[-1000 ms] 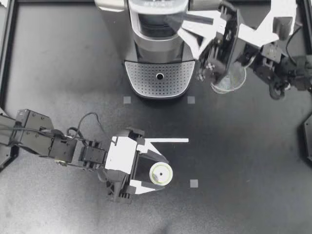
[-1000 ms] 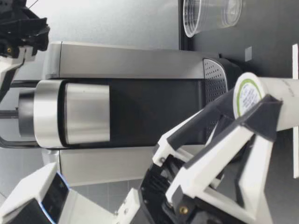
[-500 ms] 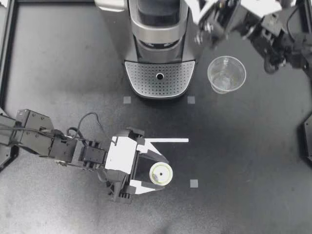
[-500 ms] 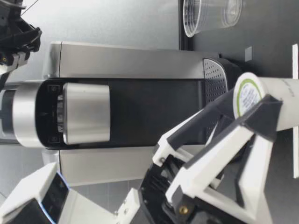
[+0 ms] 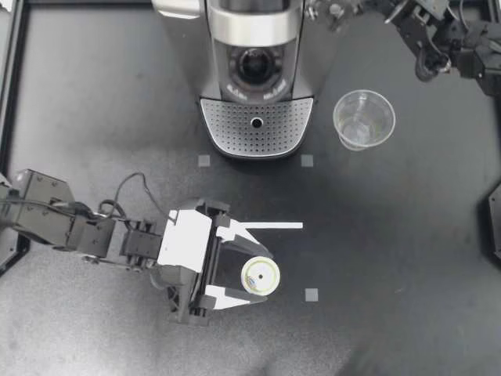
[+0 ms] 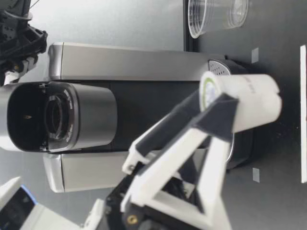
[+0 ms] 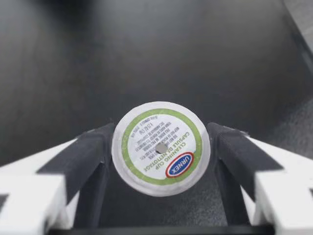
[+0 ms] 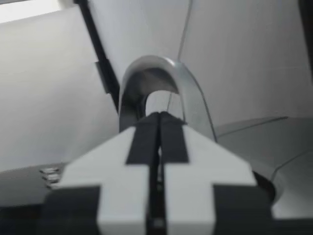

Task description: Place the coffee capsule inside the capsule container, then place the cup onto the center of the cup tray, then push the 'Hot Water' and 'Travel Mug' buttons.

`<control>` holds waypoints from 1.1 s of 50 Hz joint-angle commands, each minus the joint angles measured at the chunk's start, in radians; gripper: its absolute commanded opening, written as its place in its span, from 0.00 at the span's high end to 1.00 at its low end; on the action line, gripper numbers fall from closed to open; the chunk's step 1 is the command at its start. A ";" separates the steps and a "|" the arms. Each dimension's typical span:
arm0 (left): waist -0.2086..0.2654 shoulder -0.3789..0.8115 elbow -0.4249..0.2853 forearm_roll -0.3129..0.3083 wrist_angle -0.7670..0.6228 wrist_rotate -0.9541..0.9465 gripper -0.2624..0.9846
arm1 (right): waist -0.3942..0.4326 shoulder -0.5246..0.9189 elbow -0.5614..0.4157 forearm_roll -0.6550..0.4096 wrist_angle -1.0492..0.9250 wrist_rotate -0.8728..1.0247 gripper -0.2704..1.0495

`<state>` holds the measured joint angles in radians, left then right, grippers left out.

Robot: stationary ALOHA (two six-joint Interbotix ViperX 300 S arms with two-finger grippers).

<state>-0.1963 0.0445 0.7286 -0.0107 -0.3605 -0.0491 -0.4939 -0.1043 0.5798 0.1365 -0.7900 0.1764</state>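
The white coffee capsule (image 5: 260, 276), its lid ringed in green, sits between the fingers of my left gripper (image 5: 258, 276), which is shut on it from both sides. In the low view the capsule (image 6: 249, 103) hangs above the table in front of the machine. The coffee machine (image 5: 254, 78) stands at the back with its lid up, and the round capsule container (image 5: 254, 66) shows. A clear plastic cup (image 5: 364, 119) stands upright right of the perforated cup tray (image 5: 235, 129). My right gripper (image 5: 333, 9) is shut at the machine's silver handle (image 8: 151, 81).
Small grey squares (image 5: 311, 294) and a white strip (image 5: 270, 225) mark the black table. A black frame (image 5: 9, 94) runs along the table's edges. My right arm (image 5: 442, 35) crosses the back right corner above the cup.
My right gripper drew back toward the rear edge and the machine's lid swung open, baring the capsule container. My left gripper rose a little higher with the capsule.
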 commanded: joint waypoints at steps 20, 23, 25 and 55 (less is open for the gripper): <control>0.037 -0.186 -0.055 0.002 -0.003 0.133 0.37 | 0.063 -0.135 0.014 -0.078 -0.003 0.029 0.72; 0.052 -0.218 -0.057 0.002 -0.003 0.192 0.37 | 0.084 -0.166 0.037 -0.089 -0.005 0.034 0.72; 0.067 -0.239 -0.057 0.002 -0.003 0.232 0.37 | 0.097 -0.186 0.054 -0.094 -0.006 0.035 0.72; 0.239 -0.353 -0.120 -0.002 -0.003 0.798 0.37 | 0.117 -0.433 0.235 -0.097 0.060 0.026 0.72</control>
<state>0.0245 -0.2807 0.6412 -0.0107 -0.3590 0.7271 -0.3820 -0.5123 0.8222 0.0414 -0.7348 0.2040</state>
